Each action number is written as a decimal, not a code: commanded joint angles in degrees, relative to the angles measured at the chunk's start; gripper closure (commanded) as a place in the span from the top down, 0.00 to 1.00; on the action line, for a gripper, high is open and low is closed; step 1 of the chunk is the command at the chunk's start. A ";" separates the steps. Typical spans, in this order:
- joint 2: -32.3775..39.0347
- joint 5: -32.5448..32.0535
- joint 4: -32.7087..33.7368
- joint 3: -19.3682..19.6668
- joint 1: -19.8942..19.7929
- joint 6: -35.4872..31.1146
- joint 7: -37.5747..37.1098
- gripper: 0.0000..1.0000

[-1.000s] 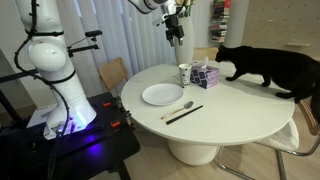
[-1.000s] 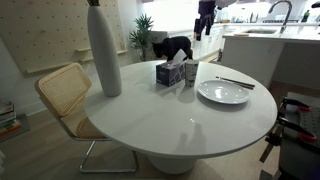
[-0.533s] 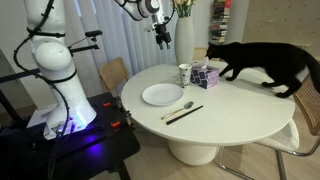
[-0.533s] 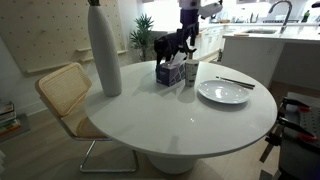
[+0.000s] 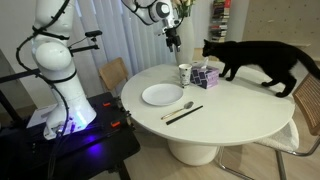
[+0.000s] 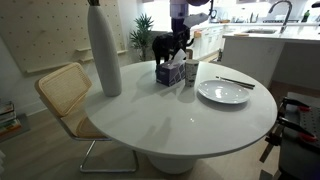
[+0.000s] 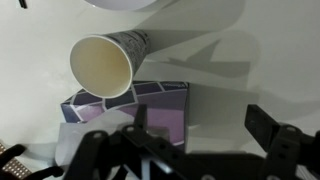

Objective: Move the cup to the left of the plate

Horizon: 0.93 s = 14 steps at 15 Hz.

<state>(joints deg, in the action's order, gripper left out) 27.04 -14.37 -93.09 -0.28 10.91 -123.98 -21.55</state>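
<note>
The cup (image 5: 183, 73) stands upright on the round white table, beside the purple box, at the far side of the plate (image 5: 162, 95). In the other exterior view the cup (image 6: 190, 72) is right of the box and left of the plate (image 6: 223, 92). The wrist view looks down into the cup's open mouth (image 7: 101, 66), with the plate's rim (image 7: 125, 4) at the top edge. My gripper (image 5: 172, 40) hangs well above the cup, open and empty. Its dark fingers (image 7: 262, 126) frame bare table beside the box, and the gripper (image 7: 199, 123) holds nothing.
A purple patterned tissue box (image 5: 205, 76) (image 7: 130, 105) touches the cup. A spoon and chopsticks (image 5: 183, 110) lie near the plate. A black cat (image 5: 255, 62) stands on the table's far side. A tall white vase (image 6: 103, 50) and a chair (image 6: 65, 95) are nearby.
My gripper swung sideways and back and now hangs slightly lower over the cup. The cat has shifted along the table edge. Cup and plate have not moved.
</note>
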 commanded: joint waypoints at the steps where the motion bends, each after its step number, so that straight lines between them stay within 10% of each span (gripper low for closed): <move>1: 5.23 0.53 7.35 1.65 -0.47 2.10 0.52 1.00; 14: 5.45 3.32 6.59 3.56 -0.12 5.94 -6.36 1.00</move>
<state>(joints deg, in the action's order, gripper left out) 34.94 -12.83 -84.55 2.79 10.11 -120.54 -25.10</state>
